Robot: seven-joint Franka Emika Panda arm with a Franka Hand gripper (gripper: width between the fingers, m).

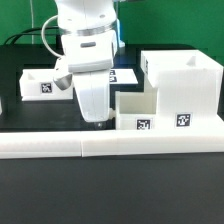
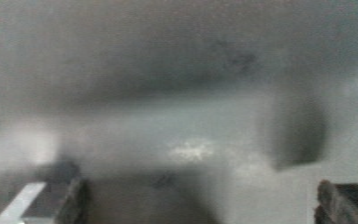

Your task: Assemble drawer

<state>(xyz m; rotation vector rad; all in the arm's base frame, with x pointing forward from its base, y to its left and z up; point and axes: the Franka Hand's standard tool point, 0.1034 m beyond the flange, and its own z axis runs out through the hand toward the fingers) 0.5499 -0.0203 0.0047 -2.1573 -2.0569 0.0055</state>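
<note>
Small tray [image 1: 42,84] sits at the exterior view's left, partly behind the arm [image 1: 84,45]. Fingers [image 2: 48,198] are spread wide with nothing between them, hanging low near the surface [image 1: 110,190]. Second tray [image 1: 137,112] is just to their right, set against the housing [image 1: 182,85]. Wrist view too blurred to tell what's underneath. Border rail [image 1: 110,146] runs close in front, so free room is likely only leftward and up.

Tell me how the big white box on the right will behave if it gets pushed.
The big white box looks like stiff moulded plastic, so it should slide rather than flex. It is open-topped and thin-walled, so probably light for its size. Its broad flat base suggests it is unlikely to tip.
</note>
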